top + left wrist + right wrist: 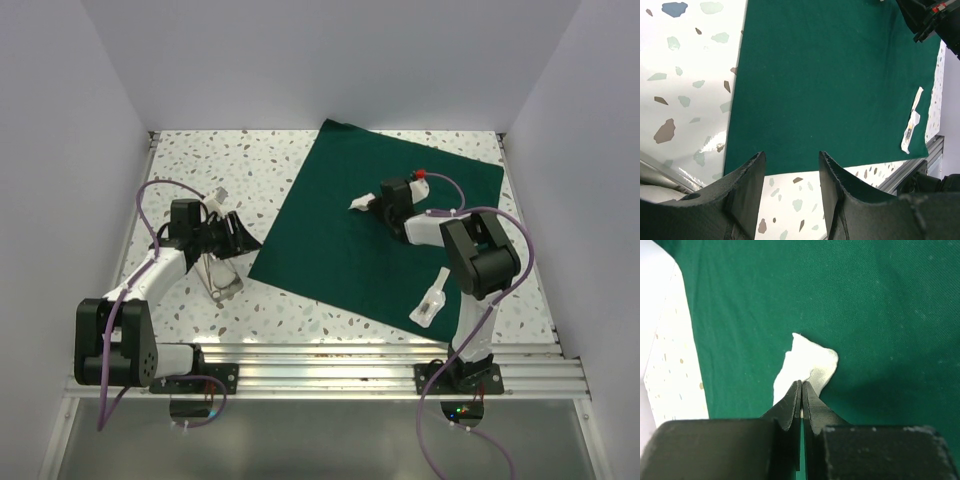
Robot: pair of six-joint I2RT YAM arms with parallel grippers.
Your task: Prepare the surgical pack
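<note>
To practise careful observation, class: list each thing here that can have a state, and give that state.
green drape: spread flat on the table, unfolded.
gauze pad: pinched at one end, over the drape.
right gripper: shut on the gauze pad.
left gripper: open, empty.
packet: lying flat at the drape's near edge.
steel tray: on the table beside the drape.

Plain white walls (330, 60), speckled terrazzo tabletop (220, 170), aluminium rails (330, 365) along near edge, bright even light

Legible text, labels, brands, numbers, signs: we read none; any print on the white packet (430, 303) is too small to tell.
</note>
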